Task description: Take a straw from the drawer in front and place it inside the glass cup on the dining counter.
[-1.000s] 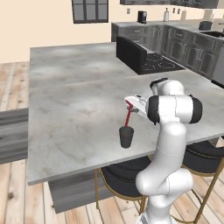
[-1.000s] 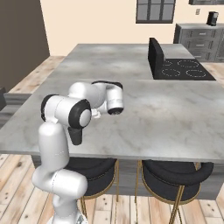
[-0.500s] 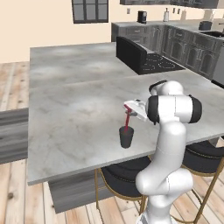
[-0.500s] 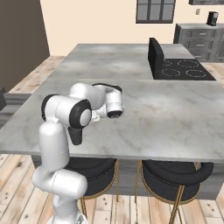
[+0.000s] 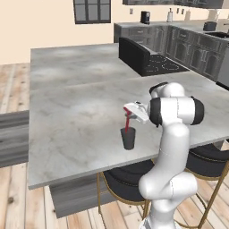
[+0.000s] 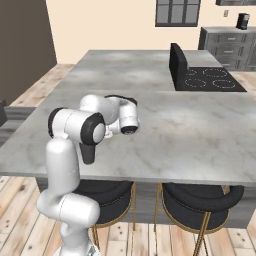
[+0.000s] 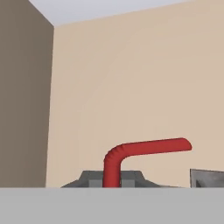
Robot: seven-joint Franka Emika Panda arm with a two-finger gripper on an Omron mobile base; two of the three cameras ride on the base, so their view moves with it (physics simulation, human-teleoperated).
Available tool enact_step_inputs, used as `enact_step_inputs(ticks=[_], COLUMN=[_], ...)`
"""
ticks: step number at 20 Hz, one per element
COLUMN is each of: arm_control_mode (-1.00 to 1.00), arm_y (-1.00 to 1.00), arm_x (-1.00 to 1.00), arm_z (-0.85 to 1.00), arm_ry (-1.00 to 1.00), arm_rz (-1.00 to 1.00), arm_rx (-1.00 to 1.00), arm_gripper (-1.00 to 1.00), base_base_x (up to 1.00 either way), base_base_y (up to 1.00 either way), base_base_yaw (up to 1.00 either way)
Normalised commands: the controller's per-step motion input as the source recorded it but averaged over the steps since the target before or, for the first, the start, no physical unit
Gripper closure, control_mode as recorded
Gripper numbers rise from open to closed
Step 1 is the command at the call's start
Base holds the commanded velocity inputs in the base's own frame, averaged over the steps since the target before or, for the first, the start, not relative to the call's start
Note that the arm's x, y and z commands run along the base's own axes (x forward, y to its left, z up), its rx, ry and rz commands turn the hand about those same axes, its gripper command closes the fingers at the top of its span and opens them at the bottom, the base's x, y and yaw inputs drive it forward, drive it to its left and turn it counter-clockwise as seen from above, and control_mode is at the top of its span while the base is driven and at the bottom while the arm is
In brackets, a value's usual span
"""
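white arm folded forward, pincer [image 5: 128, 114] closed, level

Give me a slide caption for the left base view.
Gripper lowers the red straw into the glass cup on the dining counter.

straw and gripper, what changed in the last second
The gripper, shut on the red straw, has carried it down and toward the robot, so its lower end now dips into the glass cup. Cup has tipped slightly; dining counter stayed put.

Black cooktop [image 5: 154, 65] w/ burners, two stools [image 6: 200, 197] under overhang, window [image 5: 92, 10].
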Motion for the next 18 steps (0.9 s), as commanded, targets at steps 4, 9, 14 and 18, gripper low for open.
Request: enact_step_inputs(ticks=[4, 9, 14, 18], arm_control_mode=[-1.00, -1.00, -1.00, -1.00], arm_y=[0.09, 0.02, 0.00, 0.00], arm_x=[0.13, -0.19, -0.48, -0.24], arm_z=[-0.17, -0.11, 0.00, 0.00], arm_ry=[0.04, 0.06, 0.03, 0.04], arm_rz=[-0.04, -0.07, -0.13, -0.14], arm_rx=[-0.04, -0.02, -0.03, -0.04], arm_gripper=[1.00, 1.00, 1.00, -1.00], base_base_x=[0.00, 0.00, 0.00, 0.00], base_base_y=[0.00, 0.00, 0.00, 0.00], base_base_yaw=[0.00, 0.00, 0.00, 0.00])
